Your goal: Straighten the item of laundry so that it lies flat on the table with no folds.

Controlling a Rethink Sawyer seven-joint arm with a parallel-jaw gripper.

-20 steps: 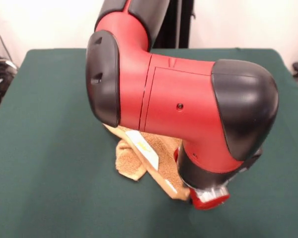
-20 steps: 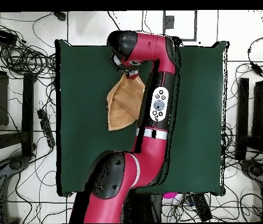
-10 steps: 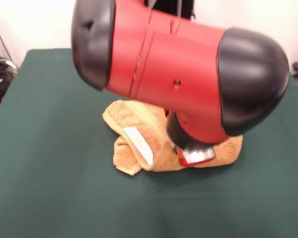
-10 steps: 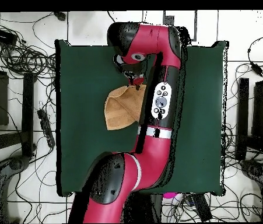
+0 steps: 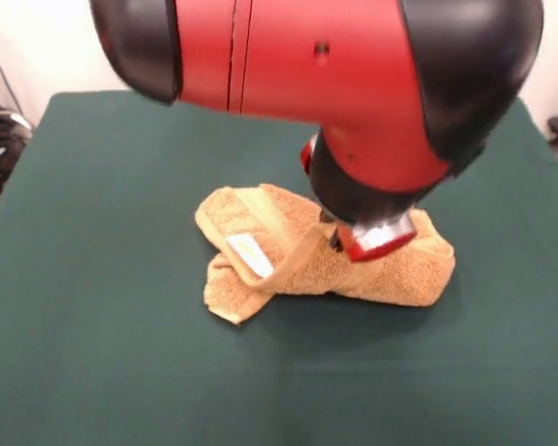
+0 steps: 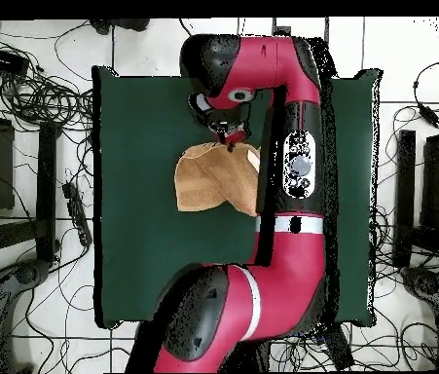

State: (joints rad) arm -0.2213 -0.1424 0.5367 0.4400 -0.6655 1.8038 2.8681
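The item of laundry (image 5: 377,272) is an orange-tan towel lying crumpled and folded over itself near the middle of the green table (image 5: 93,232). A woven band and a white label cross its left fold. My gripper (image 5: 337,240) is at the towel's upper right part, shut on a pulled-up piece of cloth, and its fingers are mostly hidden under the red wrist. In the overhead view the towel (image 6: 206,181) spreads below the gripper (image 6: 231,141), and its right edge is covered by the arm. The table (image 6: 135,234) reaches far beyond the towel on all sides.
The arm's thick red and black link (image 5: 316,56) hangs over the table's far half and hides it in the front view. Cables (image 6: 38,88) and dark stands (image 6: 427,195) crowd the floor on both sides of the table.
The gripper has drawn the towel's held part away from the front edge toward the table's middle. The cloth has spread wider, and the arm's link has risen and swung across.
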